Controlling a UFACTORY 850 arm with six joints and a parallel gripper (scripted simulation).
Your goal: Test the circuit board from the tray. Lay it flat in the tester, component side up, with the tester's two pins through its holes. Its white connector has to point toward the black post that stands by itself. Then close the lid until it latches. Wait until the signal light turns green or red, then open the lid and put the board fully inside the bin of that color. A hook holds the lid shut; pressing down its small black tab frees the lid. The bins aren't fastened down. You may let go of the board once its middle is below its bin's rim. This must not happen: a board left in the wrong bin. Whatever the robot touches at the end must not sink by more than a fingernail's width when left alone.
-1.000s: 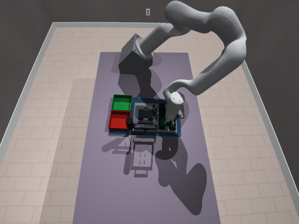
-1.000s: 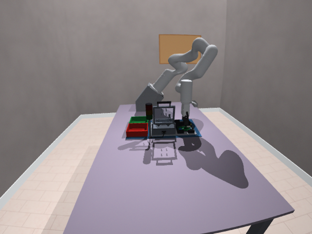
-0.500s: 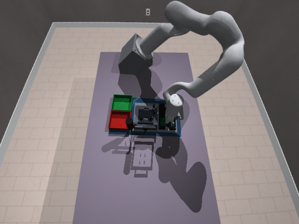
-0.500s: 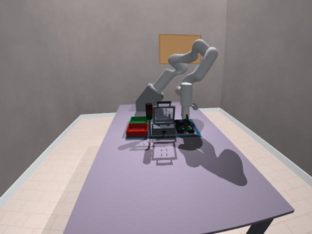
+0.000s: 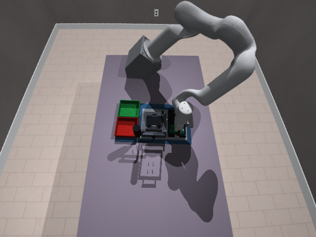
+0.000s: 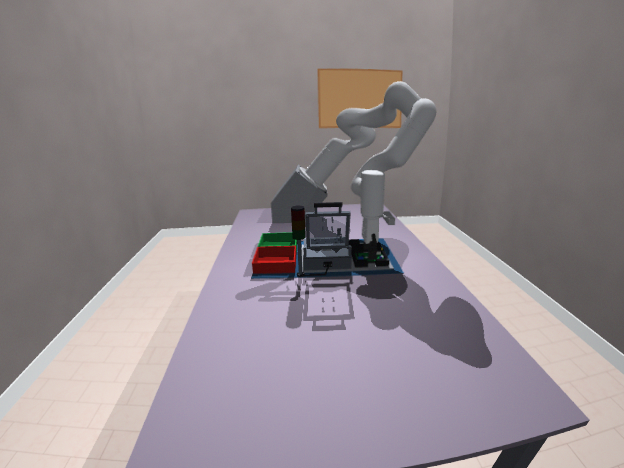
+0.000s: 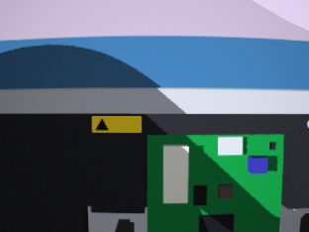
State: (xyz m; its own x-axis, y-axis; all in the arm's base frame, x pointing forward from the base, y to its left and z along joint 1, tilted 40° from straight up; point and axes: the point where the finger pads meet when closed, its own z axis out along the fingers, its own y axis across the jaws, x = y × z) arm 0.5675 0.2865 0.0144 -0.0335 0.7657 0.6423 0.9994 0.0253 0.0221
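Gray walls and a pale tiled floor surround a purple table [image 5: 122,204] [image 6: 322,382], where the tester [image 5: 167,131] [image 6: 326,259] stands between the tray [image 5: 171,132] [image 6: 363,262] and the bins, its lid [image 5: 153,129] [image 6: 348,229] raised. A dark signal tower [image 5: 136,129] [image 6: 297,221] rises beside the red bin [image 5: 126,126] [image 6: 274,265], near the tester's front corner. Counted up: two bins—that red one and a green bin [image 5: 129,110] [image 6: 277,235]—one tester, one tower, one circuit board [image 5: 172,128] [image 7: 168,217]. The board lies in the tray, component side up, below the gripper [image 5: 181,131] [image 6: 372,249], whose fingers are spread wide—nothing clamped.

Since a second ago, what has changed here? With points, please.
The arm [image 5: 242,61] [image 6: 413,133] has lowered the gripper slightly toward the green board [image 7: 170,218] in the tray. Nothing visibly changed hands. The bins, green [image 5: 128,109] and red [image 5: 126,127], and the raised lid [image 6: 348,229] look unmoved.
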